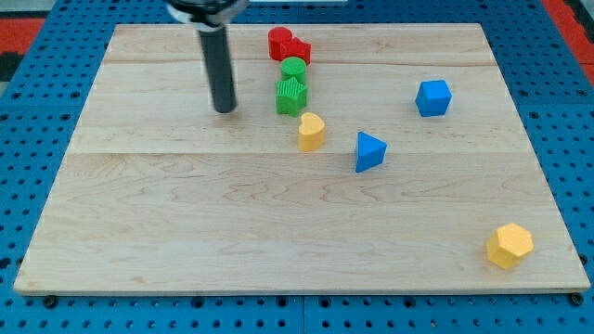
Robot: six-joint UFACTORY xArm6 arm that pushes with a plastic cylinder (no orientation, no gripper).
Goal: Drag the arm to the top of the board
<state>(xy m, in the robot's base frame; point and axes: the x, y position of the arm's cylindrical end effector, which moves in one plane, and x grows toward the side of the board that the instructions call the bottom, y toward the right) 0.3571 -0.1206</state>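
Observation:
My tip [225,109] rests on the wooden board [186,213] in its upper left-centre part. It stands to the left of the green star-shaped block [290,96], apart from it. A green cylinder [293,68] sits just above the green star-shaped block. A red cylinder [279,42] and a red star-like block [297,50] sit together near the top edge. A yellow heart-shaped block [311,131] lies below and right of the green star-shaped block. A blue triangular block [369,151] lies right of it.
A blue cube [433,97] sits at the right. A yellow hexagonal block [510,246] sits near the board's bottom right corner. A blue pegboard surface [37,139] surrounds the board.

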